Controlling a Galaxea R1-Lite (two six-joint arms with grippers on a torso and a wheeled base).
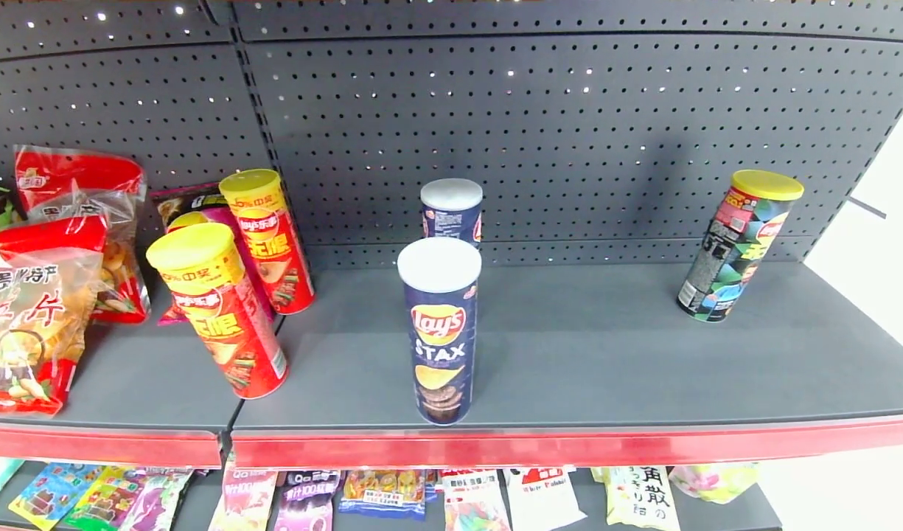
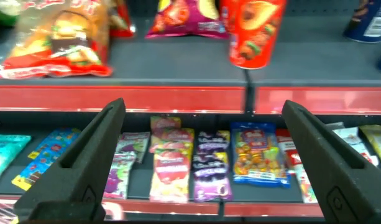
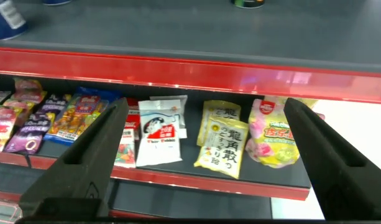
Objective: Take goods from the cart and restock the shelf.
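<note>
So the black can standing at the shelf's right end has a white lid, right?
No: the black can has a yellow lid, not white, as the head view shows. It does stand at the right end of the shelf.

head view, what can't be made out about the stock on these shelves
Rear blue can, head view: lower part hidden by the front blue can.
Pink bag, head view: mostly hidden behind the front red can and rear red can.
Lower-shelf packets, head view: tops hidden by the red shelf lip, some bottoms cut by the picture edge.
Dark can, right wrist view: cut off at the picture edge.
</note>
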